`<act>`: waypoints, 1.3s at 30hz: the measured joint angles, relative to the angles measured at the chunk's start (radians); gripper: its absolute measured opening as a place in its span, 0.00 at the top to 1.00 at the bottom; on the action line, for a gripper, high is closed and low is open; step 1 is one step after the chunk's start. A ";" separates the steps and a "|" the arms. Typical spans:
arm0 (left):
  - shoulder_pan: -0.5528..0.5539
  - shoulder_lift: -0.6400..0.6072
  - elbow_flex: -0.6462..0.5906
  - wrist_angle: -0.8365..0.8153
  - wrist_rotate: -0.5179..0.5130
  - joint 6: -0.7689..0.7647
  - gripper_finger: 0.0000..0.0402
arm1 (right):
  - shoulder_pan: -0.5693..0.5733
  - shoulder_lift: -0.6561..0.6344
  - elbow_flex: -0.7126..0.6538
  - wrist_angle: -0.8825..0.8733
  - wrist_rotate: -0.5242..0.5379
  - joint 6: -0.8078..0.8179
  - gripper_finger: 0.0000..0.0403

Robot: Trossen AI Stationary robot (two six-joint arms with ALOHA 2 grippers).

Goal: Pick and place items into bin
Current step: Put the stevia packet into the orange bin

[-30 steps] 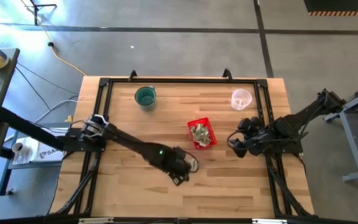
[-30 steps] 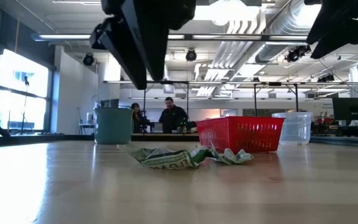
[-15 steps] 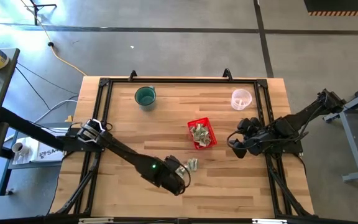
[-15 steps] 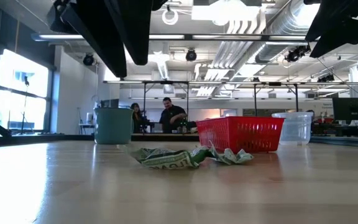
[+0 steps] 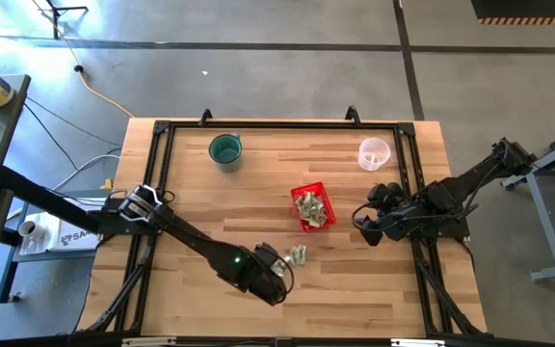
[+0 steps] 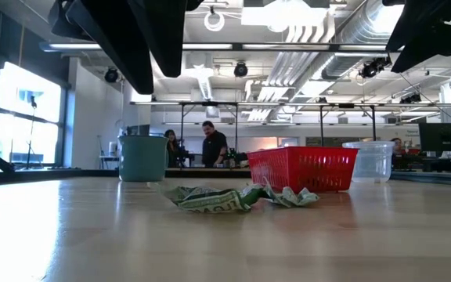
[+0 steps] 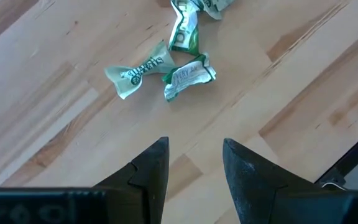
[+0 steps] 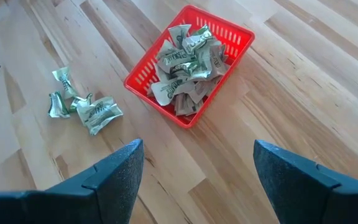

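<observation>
Left gripper [image 7: 194, 163]: poised above the table near its front edge, fingers spread with bare wood between them, gripping nothing; the loose wrappers lie just ahead of the fingertips.
Loose wrappers [image 5: 298, 255]: a few crumpled green-and-white pieces lying together on the wood, between the left gripper and the red basket, apart from both.
Red basket [image 5: 328, 201]: near the table's centre, set askew, heaped with more crumpled wrappers [image 8: 185, 59].
Right gripper [image 8: 197, 169]: raised over the right side of the table, fingers wide apart and empty, facing the basket.
Teal cup [image 5: 224, 149]: upright toward the far left, well apart from the basket.
Clear cup [image 5: 374, 153]: upright toward the far right.
Table [image 5: 191, 207]: light wood in a black frame; nothing lies between the left gripper and the loose pieces.
Background: a person [image 6: 212, 146] stands in the room beyond.
</observation>
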 joint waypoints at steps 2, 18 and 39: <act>0.000 0.000 0.000 0.000 0.000 0.000 0.54 | 0.000 0.000 0.000 0.000 0.000 0.000 0.27; 0.001 0.000 0.000 0.000 -0.016 0.003 0.54 | 0.000 0.000 0.000 0.000 0.004 0.000 0.27; 0.002 0.000 0.000 -0.001 -0.020 0.003 0.54 | 0.000 0.001 0.000 0.000 0.012 0.000 0.27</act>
